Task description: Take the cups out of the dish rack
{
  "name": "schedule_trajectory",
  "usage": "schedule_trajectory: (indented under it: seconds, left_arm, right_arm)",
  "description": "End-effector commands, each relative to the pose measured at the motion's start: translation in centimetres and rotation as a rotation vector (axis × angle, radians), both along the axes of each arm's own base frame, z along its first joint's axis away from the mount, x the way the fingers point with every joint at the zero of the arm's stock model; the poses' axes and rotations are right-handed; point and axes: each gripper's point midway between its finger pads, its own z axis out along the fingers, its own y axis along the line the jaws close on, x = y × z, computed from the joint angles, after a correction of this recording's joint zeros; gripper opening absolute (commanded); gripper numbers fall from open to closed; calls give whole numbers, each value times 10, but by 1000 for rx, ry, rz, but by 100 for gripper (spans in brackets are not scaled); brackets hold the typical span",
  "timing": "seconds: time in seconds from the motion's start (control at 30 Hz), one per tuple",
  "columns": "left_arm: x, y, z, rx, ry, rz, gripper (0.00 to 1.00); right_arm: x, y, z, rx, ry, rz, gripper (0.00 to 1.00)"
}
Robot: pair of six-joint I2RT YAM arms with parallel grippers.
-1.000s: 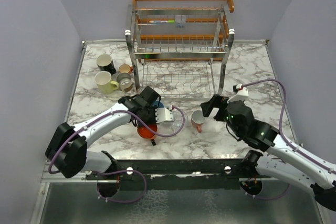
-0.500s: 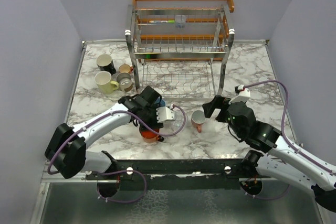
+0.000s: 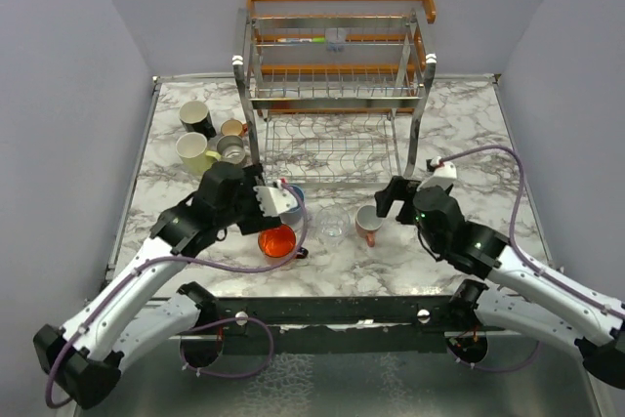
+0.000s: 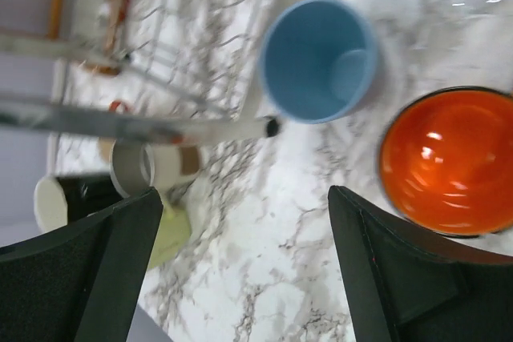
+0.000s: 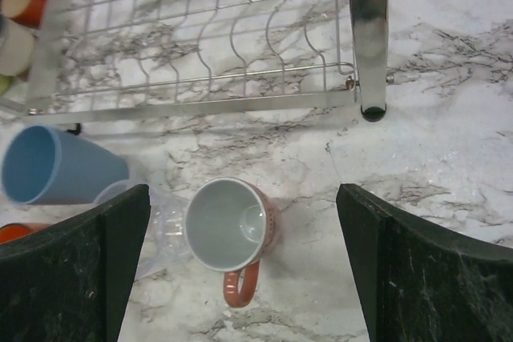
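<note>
The dish rack (image 3: 332, 75) stands at the back, and no cups show in its wires. On the marble in front of it stand a bright orange cup (image 3: 277, 240), a light blue cup (image 3: 290, 204), a clear glass (image 3: 334, 223) and a pink mug (image 3: 367, 225). My left gripper (image 3: 237, 204) hangs open just left of the blue and orange cups, over bare marble (image 4: 244, 198). In its wrist view the blue cup (image 4: 317, 62) and orange cup (image 4: 449, 162) lie ahead and to the right. My right gripper (image 5: 242, 198) is open above the pink mug (image 5: 228, 226), apart from it.
A black mug (image 3: 195, 116), a pale yellow mug (image 3: 193, 151), a tan mug (image 3: 231, 150) and a small orange-red cup (image 3: 232, 128) cluster left of the rack. The rack's steel leg (image 5: 367, 38) stands just ahead of my right gripper. Grey walls close in both sides.
My left gripper has opened, let go of the orange cup on the marble, and drawn back up and to the left. The right arm has barely shifted.
</note>
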Motion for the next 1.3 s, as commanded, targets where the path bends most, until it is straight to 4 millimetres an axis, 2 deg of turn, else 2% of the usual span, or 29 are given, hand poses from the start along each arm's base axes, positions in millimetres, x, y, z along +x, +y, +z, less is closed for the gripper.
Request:
schedule_trajectory:
  seconds: [0.0, 0.1, 0.2, 0.3, 0.4, 0.57, 0.63, 0.77, 0.87, 1.0, 1.13, 1.27]
  left_arm:
    - [52, 44, 11, -68, -248, 252, 88]
    - [73, 72, 6, -164, -263, 387, 89]
    - [89, 112, -8, -240, -260, 535, 89]
    - [93, 137, -26, -284, -209, 611, 89]
    - [92, 150, -36, -333, -156, 658, 92]
    - [90, 152, -51, -408, -145, 708, 93]
    - [89, 152, -58, -433, -149, 726, 93]
    - [92, 150, -65, -506, -156, 762, 93]
    - [95, 145, -69, -577, -151, 771, 94]
    - [99, 135, -75, -672, -164, 747, 99]
    - [102, 126, -75, -753, -200, 702, 99]
    - [106, 123, -73, -800, -246, 676, 99]
  right_arm:
    - [22, -6, -21, -92, -4, -97, 100]
    - [31, -16, -25, -81, -56, -165, 100]
    - [33, -37, -34, -49, -73, -241, 100]
    - [33, -59, -36, -14, -93, -321, 100]
    - [35, -76, -34, -1, -135, -385, 97]
    - [45, -111, -40, -36, -152, -560, 96]
    - [52, -128, -50, -59, -129, -635, 100]
    - [61, -156, -67, -102, -97, -753, 100]
    - [70, -162, -64, -142, -118, -790, 100]
    - [75, -173, -53, -243, -183, -826, 100]
    - [64, -187, -58, -289, -276, -846, 100]
    - [60, -189, -62, -250, -338, -849, 100]
